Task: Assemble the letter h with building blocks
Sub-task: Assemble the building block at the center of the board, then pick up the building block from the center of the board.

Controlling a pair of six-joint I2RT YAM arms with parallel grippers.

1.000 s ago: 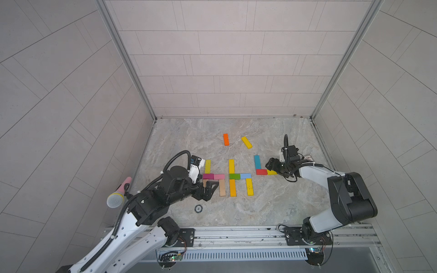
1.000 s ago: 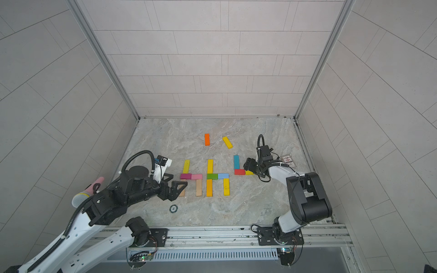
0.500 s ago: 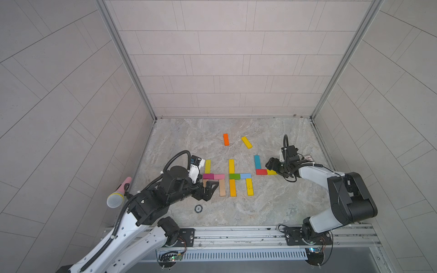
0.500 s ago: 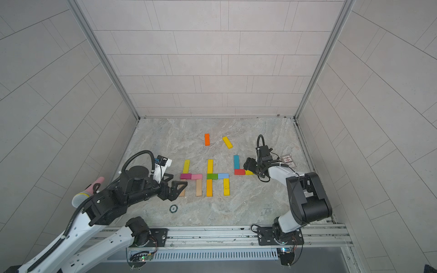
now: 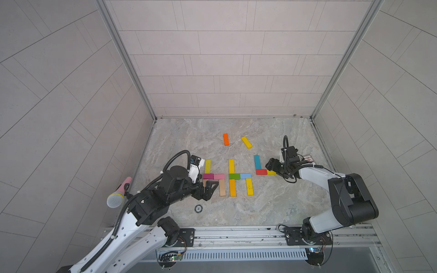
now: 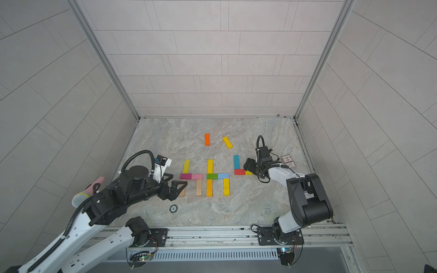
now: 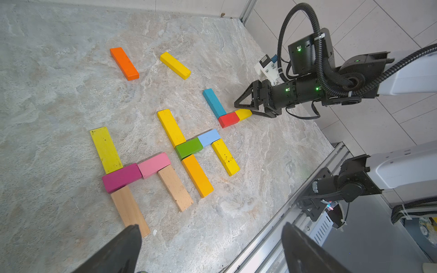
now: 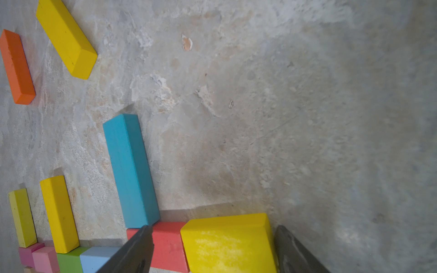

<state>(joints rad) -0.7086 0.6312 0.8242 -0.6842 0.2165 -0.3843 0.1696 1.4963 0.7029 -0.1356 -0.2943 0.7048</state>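
Observation:
Two h shapes of building blocks lie flat on the stone table: magenta (image 5: 208, 176), pink (image 5: 219, 176), lime and plain wood, then green (image 5: 234, 176), light blue (image 5: 245, 175), yellow and orange. To their right a teal bar (image 5: 257, 162) and a red block (image 5: 261, 171) form a corner. A short yellow block (image 8: 229, 241) touches the red one. My right gripper (image 8: 212, 230) stands open around it, with a gap beside one finger. My left gripper (image 5: 210, 186) hangs open over a plain wood bar (image 7: 128, 208). Loose orange (image 5: 226, 139) and yellow (image 5: 246, 142) bars lie farther back.
A small printed white card (image 5: 307, 158) lies behind the right wrist near the right wall. A round black disc (image 5: 198, 208) sits on the table in front of the left gripper. A microphone (image 5: 118, 193) is strapped to the left arm. A metal rail (image 5: 236, 232) runs along the front edge.

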